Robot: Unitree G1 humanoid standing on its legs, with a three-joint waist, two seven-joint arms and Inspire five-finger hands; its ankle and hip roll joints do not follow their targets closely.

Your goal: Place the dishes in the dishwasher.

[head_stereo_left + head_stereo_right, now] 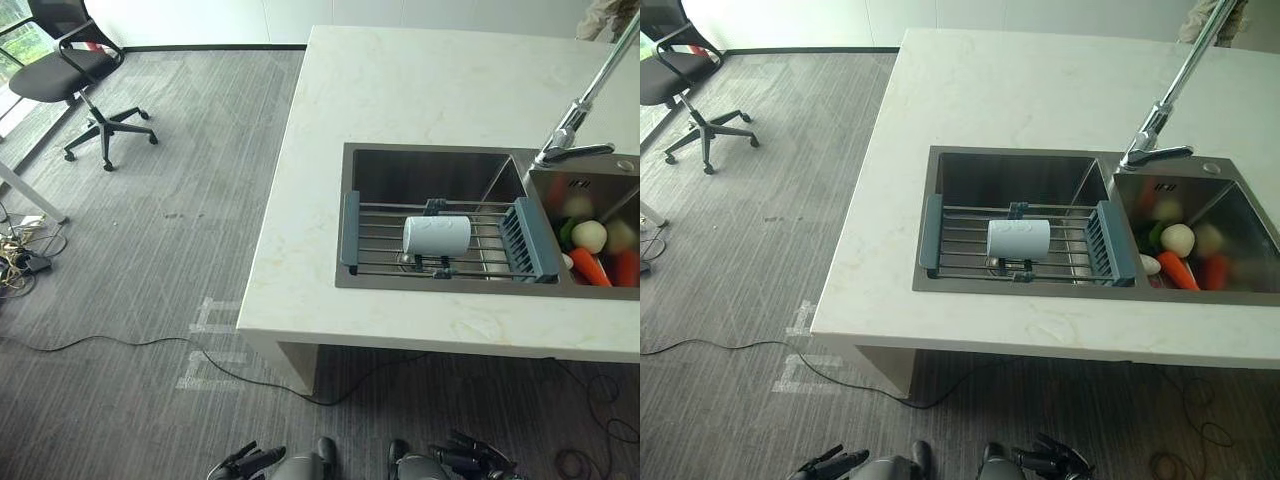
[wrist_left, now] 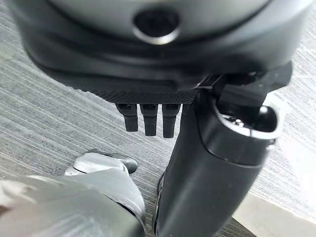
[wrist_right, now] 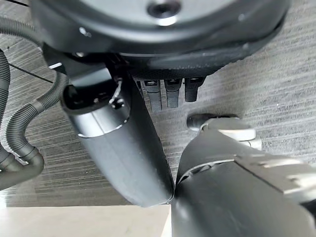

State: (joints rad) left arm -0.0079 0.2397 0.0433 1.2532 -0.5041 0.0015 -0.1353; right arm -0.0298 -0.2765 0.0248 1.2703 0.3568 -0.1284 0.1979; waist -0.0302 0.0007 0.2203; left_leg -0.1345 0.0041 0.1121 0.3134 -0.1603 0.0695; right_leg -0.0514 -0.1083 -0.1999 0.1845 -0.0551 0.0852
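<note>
A pale surface [image 1: 1040, 100] carries a double steel sink [image 1: 970, 170] set near its front edge. Across the left basin lies a wire rack [image 1: 970, 250] with blue-grey ends, and a white cup [image 1: 1018, 239] lies on its side on the rack's middle. The right basin holds vegetables: a carrot [image 1: 1180, 270], a white round one [image 1: 1178, 238] and something green beside it. A tap [image 1: 1170, 95] rises from the sink's back edge between the basins. On the carpet [image 1: 760, 250], an office chair [image 1: 680, 85] stands off the surface's far left corner. Both hands show at the bottom edge, left hand [image 1: 825, 464] and right hand [image 1: 1050, 460], fingers spread, holding nothing.
</note>
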